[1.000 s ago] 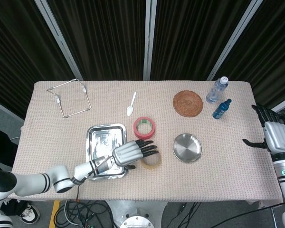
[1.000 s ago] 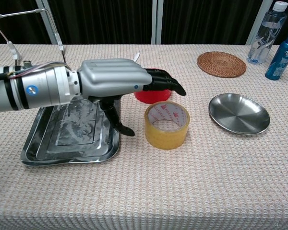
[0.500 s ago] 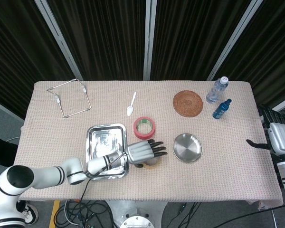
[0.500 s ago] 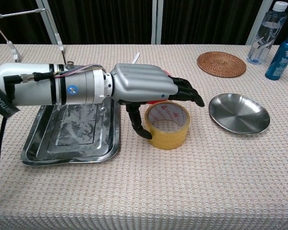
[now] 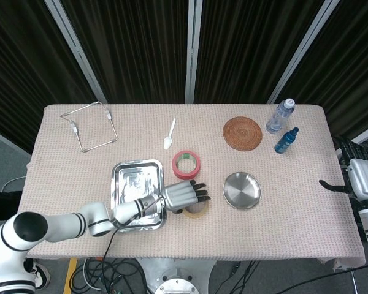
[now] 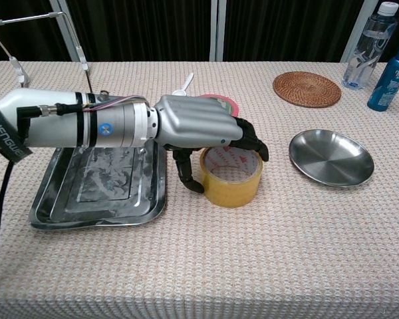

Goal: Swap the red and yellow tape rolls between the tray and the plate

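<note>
- Though the head view hides the contact, the chest view shows the left hand (image 6: 199, 126) arched over the yellow tape roll (image 6: 231, 175), fingers (image 6: 253, 141) curling around its far-right wall, thumb at the near-left wall; probably closing, grasp not confirmed.
- Yellow roll lies flat on the table between tray (image 5: 125, 184) and plate (image 5: 242, 190), hole upward.
- Red tape roll (image 5: 186, 164) sits just behind, also off both.
- Right hand (image 5: 356, 177) far off at the table edge, fingers apart, holding nothing.
- Left arm is much nearer both rolls.

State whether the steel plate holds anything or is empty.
Empty. The steel plate shows only bare metal in both views; the yellow tape roll stands on the tablecloth under the left robot hand.
</note>
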